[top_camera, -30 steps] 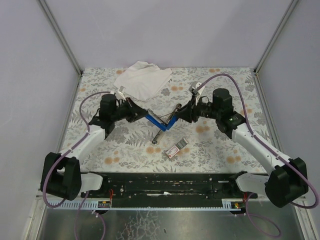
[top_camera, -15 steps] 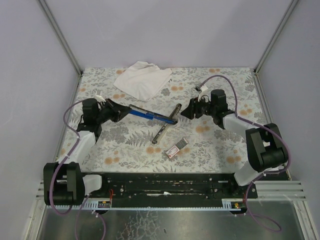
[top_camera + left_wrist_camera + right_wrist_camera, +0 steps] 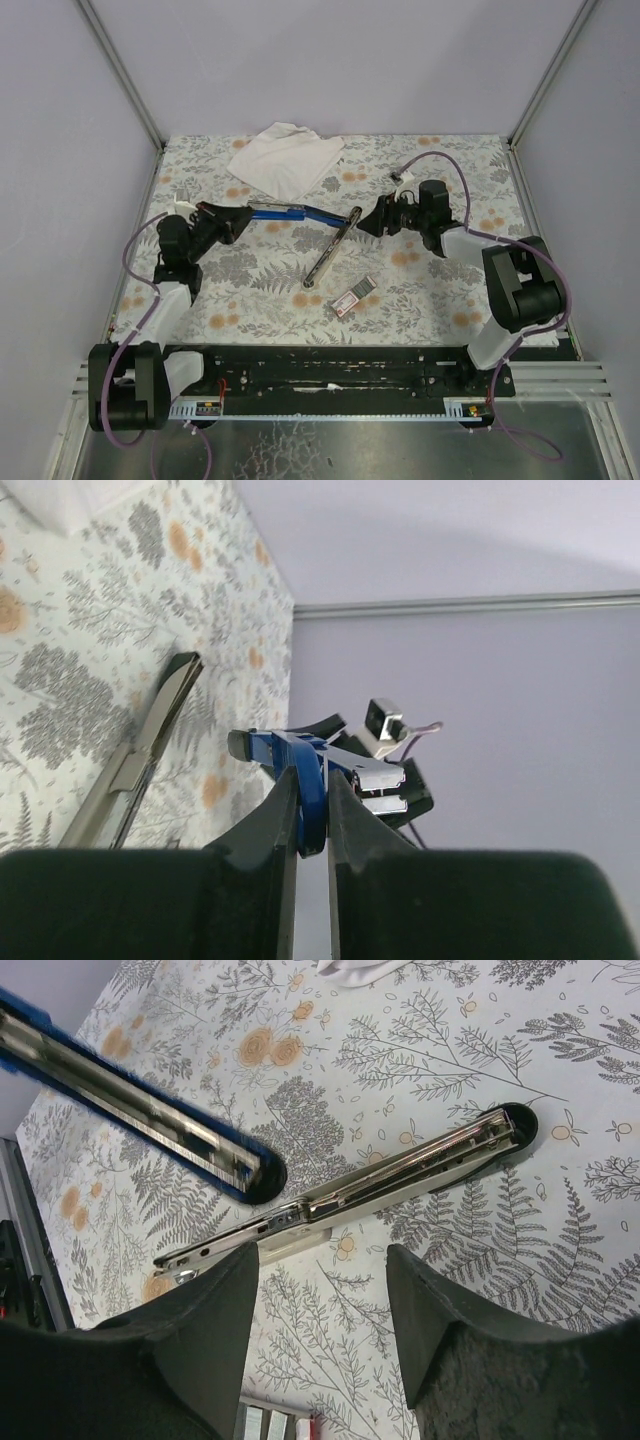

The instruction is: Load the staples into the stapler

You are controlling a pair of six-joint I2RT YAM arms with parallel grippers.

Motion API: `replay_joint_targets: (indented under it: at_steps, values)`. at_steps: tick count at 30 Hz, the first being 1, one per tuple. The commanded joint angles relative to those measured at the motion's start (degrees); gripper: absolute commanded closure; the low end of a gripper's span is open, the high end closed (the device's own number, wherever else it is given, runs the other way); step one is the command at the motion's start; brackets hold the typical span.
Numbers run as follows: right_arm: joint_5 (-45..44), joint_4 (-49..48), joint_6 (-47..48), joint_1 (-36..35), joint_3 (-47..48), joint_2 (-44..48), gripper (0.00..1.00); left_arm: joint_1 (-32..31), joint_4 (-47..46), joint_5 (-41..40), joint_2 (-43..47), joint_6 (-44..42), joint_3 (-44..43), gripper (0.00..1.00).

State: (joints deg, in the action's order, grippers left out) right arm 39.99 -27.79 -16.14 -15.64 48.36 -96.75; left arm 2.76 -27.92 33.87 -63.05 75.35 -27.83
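My left gripper is shut on one end of a blue stapler. It holds the stapler above the table, stretched out towards the right, with its silvery channel showing. A long silver and black stapler lies flat on the flowered table cover. My right gripper is open just right of the blue stapler's free end, with nothing between its fingers. The staples box lies flat, nearer to me than both staplers.
A crumpled white cloth lies at the back left of the table. Grey walls with metal posts close in the sides and back. A black rail runs along the near edge.
My right gripper has let go of the blue stapler, opened and moved lower. My left arm has pulled back left, and the blue stapler went from a bent V to nearly straight.
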Motion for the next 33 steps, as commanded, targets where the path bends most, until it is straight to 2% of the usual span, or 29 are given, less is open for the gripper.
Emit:
replay_joint_targets:
  at_steps: [1, 8, 12, 26, 33]
  values:
    - [-0.2, -4.8, -1.6, 0.3, -1.6, 5.1, 0.39, 0.6, -13.6, -6.4, 3.8, 6.7, 1.7, 1.0]
    - [-1.0, -7.9, -5.3, 0.3, -6.0, 10.6, 0.39, -0.5, -11.8, -18.6, 7.9, 1.1, 6.9, 1.0]
    - [-1.1, -8.3, -6.5, 0.3, -7.7, 13.5, 0.39, -3.4, -14.6, -24.5, 8.3, 0.1, 11.6, 1.0]
    - [-1.3, -4.7, -5.0, 0.3, -10.7, 19.5, 0.39, -15.0, -27.0, -36.3, 2.4, -4.2, 22.6, 1.0]
    - [-1.3, -4.5, -5.1, 0.3, -10.7, 20.0, 0.39, -22.6, -30.5, -41.8, -3.7, -6.3, 23.9, 1.0]
